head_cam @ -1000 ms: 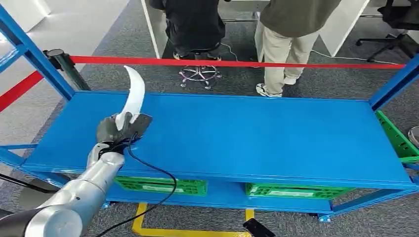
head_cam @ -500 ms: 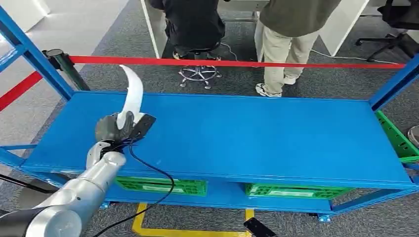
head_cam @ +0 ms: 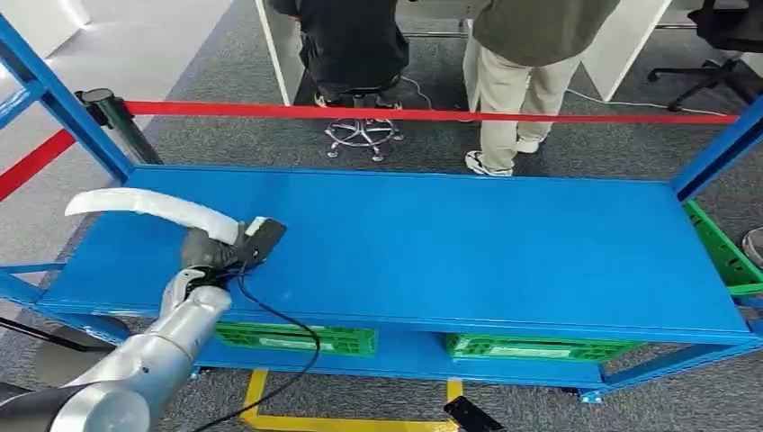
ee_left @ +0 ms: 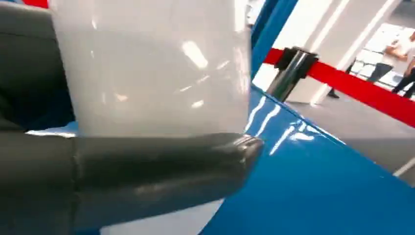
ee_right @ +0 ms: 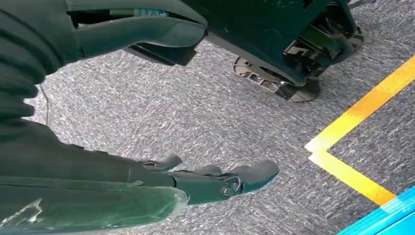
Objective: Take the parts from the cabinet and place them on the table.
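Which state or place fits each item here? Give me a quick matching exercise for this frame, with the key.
Things:
1. left hand
2. right hand
3. white curved part
4. green crates

States or places:
A. on the lower shelf under the blue table top
B. hanging over grey carpet, holding nothing
C. held, lying nearly level over the table top's left end
D. gripping the part

Pairs: 1-D, 2-B, 3-C, 4-A

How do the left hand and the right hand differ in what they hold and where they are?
The left hand grips a white curved part above the blue table; the right hand holds nothing. The left hand's fingers wrap the part; the right hand's lie apart, hanging over grey carpet. Both have dark fingers.
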`<act>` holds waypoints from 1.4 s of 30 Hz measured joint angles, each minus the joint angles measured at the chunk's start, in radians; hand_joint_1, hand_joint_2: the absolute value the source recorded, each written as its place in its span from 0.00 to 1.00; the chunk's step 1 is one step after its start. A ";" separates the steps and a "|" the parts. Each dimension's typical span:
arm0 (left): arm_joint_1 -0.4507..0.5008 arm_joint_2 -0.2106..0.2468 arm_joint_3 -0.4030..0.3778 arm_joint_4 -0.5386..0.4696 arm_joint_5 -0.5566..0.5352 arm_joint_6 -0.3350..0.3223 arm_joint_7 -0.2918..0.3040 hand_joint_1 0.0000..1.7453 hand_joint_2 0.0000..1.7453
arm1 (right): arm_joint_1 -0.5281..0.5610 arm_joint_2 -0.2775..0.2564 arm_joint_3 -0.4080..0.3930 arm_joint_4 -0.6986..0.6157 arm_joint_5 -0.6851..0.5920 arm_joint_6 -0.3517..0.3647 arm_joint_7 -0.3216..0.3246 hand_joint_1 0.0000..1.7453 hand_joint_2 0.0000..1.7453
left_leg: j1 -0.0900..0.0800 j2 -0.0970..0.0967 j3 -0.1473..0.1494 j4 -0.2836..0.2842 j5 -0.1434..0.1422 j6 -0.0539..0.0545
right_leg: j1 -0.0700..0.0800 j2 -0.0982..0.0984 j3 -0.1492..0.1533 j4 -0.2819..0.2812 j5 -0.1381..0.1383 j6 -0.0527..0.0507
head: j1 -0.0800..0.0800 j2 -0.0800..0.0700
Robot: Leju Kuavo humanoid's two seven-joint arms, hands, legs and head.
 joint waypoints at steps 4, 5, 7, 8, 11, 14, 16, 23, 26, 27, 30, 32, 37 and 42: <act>0.000 0.001 0.000 0.000 0.002 -0.009 -0.004 1.00 1.00 | -0.001 0.000 -0.002 0.000 0.001 0.001 -0.002 0.00 1.00 | 0.000 0.000 0.000 0.000 0.000 0.000 | 0.000 0.001 0.000 0.000 0.000 0.000 | 0.000 0.000; -0.001 0.001 -0.001 0.000 0.003 -0.013 -0.005 1.00 1.00 | -0.001 0.000 -0.004 0.000 0.001 0.001 -0.002 0.00 1.00 | 0.000 0.000 0.000 0.000 0.000 0.000 | 0.000 0.001 0.000 0.000 0.000 0.000 | 0.000 0.000; -0.001 0.002 -0.001 0.001 0.003 -0.016 -0.007 1.00 1.00 | -0.001 0.000 -0.006 0.000 0.002 0.001 -0.002 0.00 1.00 | 0.000 0.000 0.000 0.000 -0.001 0.000 | 0.000 0.001 0.000 0.000 0.000 0.000 | 0.000 0.000; -0.001 0.002 -0.001 0.001 0.003 -0.017 -0.008 1.00 1.00 | -0.001 0.000 -0.006 0.000 0.002 0.002 -0.002 0.00 1.00 | 0.000 0.000 0.000 0.000 -0.001 0.000 | 0.000 0.001 0.000 0.000 0.000 0.000 | 0.000 0.000; -0.001 0.002 -0.002 0.001 0.003 -0.023 -0.010 1.00 1.00 | -0.001 0.000 -0.007 0.000 0.003 0.001 -0.002 0.00 1.00 | 0.000 0.000 0.000 0.000 -0.001 0.000 | 0.000 0.001 0.000 0.000 0.000 0.000 | 0.000 0.000; -0.001 0.004 -0.006 0.001 -0.002 -0.026 -0.011 1.00 1.00 | -0.001 0.000 -0.007 0.000 0.003 0.001 -0.002 0.00 1.00 | 0.000 0.000 0.000 0.000 -0.001 0.000 | 0.000 0.001 0.000 0.000 0.000 0.000 | 0.000 0.000; -0.001 0.006 -0.011 0.001 -0.003 -0.026 -0.011 1.00 1.00 | -0.001 0.000 -0.007 0.000 0.004 0.001 -0.002 0.00 1.00 | 0.000 0.000 0.000 0.000 -0.001 0.000 | 0.000 0.001 0.000 0.000 0.000 0.000 | 0.000 0.000; 0.000 0.008 -0.027 0.002 -0.009 -0.010 -0.012 1.00 1.00 | -0.001 0.000 -0.010 0.000 0.007 0.001 -0.002 0.00 1.00 | 0.000 0.000 0.000 0.000 -0.001 0.000 | 0.000 0.001 0.000 0.000 0.000 0.000 | 0.000 0.000; 0.000 0.008 -0.028 0.002 -0.009 -0.010 -0.013 1.00 1.00 | -0.001 0.000 -0.010 0.000 0.007 0.001 -0.002 0.00 1.00 | 0.000 0.000 0.000 0.000 -0.001 0.000 | 0.000 0.001 0.000 0.000 0.000 0.000 | 0.000 0.000; 0.000 0.008 -0.029 0.002 -0.009 -0.009 -0.013 1.00 1.00 | -0.001 0.000 -0.010 0.000 0.007 0.001 -0.002 0.00 1.00 | 0.000 0.000 0.000 0.000 -0.001 0.000 | 0.000 0.001 0.000 0.000 0.000 0.000 | 0.000 0.000; 0.000 0.008 -0.029 0.002 -0.009 -0.009 -0.013 1.00 1.00 | -0.001 0.000 -0.010 0.000 0.007 0.001 -0.002 0.00 1.00 | 0.000 0.000 0.000 0.000 -0.001 0.000 | 0.000 0.001 0.000 0.000 0.000 0.000 | 0.000 0.000; 0.000 0.008 -0.030 0.002 -0.009 -0.008 -0.013 1.00 1.00 | -0.001 0.000 -0.010 0.000 0.007 0.001 -0.002 0.00 1.00 | 0.000 0.000 0.000 0.000 -0.001 0.000 | 0.000 0.001 0.000 0.000 0.000 0.000 | 0.000 0.000; 0.001 0.008 -0.034 0.002 -0.007 0.009 -0.021 1.00 1.00 | -0.001 0.000 -0.011 0.000 0.011 0.001 -0.003 0.00 1.00 | 0.000 0.000 0.000 0.000 -0.001 0.000 | 0.000 0.001 0.000 0.000 0.000 0.000 | 0.000 0.000; 0.005 0.006 -0.035 0.002 0.016 0.041 -0.052 1.00 1.00 | -0.001 0.000 -0.014 0.000 0.020 0.001 -0.003 0.00 1.00 | 0.000 0.000 -0.002 0.000 -0.001 0.000 | 0.000 0.001 -0.002 0.000 0.000 0.000 | 0.000 0.000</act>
